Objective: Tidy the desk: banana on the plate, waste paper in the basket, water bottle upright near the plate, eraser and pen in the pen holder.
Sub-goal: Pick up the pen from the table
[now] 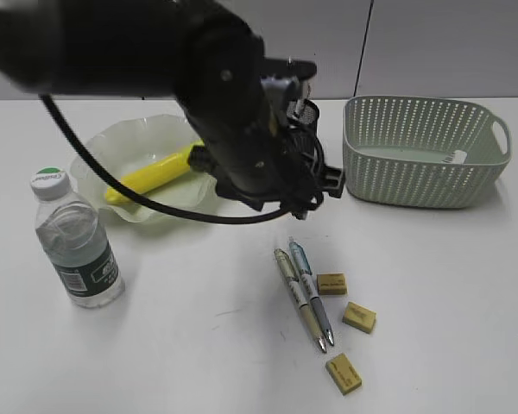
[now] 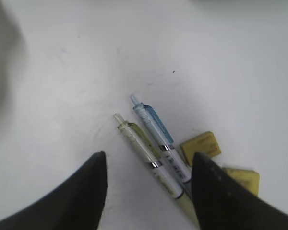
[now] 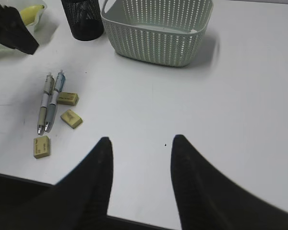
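between my left gripper's (image 2: 146, 184) spread jaws, in the left wrist view, lie the two pens (image 2: 151, 148) side by side, clicker ends pointing away from me, with nothing clamped and the desk (image 2: 221, 62) bare ahead of them. two of the erasers (image 2: 200, 146) sit just beyond the right-hand jaw, close against the blue-clipped pen. so i judge the step in hand is the pens: the banana (image 1: 155, 175) already lies on the plate (image 1: 125, 142), the water bottle (image 1: 73, 241) stands upright just beside that plate, and a pale scrap, which i take for the waste paper (image 1: 455, 157), shows inside the basket (image 1: 423, 151); i see nothing else in the basket. what remains is the stationery. for the next move i'd need to drop straight down, pick one pen rather than both since they lie almost touching, close across its barrel, then carry it back to the pen holder (image 3: 82, 19), which stands behind the left arm in the exterior view and next to the basket; i cannot tell whether anything is in it. the risk i'd watch is one jaw landing on the neighbouring pen or nudging the erasers. my right gripper (image 3: 140, 182) hangs with its jaws apart and empty over bare desk, the pens and three erasers well off to its left, the basket ahead of it.
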Robot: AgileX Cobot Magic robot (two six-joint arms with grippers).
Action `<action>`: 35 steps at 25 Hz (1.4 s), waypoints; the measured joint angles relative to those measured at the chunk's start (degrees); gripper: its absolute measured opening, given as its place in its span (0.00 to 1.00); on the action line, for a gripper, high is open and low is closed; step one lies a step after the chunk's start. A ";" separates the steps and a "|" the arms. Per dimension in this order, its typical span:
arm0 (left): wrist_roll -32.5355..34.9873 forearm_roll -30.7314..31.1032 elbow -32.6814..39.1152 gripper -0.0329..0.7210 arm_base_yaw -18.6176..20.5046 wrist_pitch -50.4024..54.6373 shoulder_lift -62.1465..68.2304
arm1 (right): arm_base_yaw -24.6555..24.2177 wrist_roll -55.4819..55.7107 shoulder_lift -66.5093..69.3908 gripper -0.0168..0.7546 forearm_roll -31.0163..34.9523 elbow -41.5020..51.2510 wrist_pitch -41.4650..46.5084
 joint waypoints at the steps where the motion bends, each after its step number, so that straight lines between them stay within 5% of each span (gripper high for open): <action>1: -3.24 0.23 -0.64 0.61 0.00 0.11 1.62 | 0.00 0.00 0.00 0.44 0.00 0.00 -0.05; 5: -14.54 3.25 -1.63 0.57 -0.05 0.92 6.55 | 0.00 0.00 0.00 0.42 0.00 0.00 -0.05; 12: -24.88 6.02 -1.70 0.54 -0.10 -0.31 10.32 | 0.00 -0.05 0.00 0.41 0.04 0.00 -0.11; 27: -28.26 6.94 -1.92 0.53 -0.89 -2.43 14.29 | 0.00 -0.05 0.00 0.41 0.04 0.00 -0.17; 35: -28.47 8.19 -2.25 0.20 -0.90 -1.46 14.54 | 0.00 -0.05 0.00 0.41 0.04 0.00 -0.17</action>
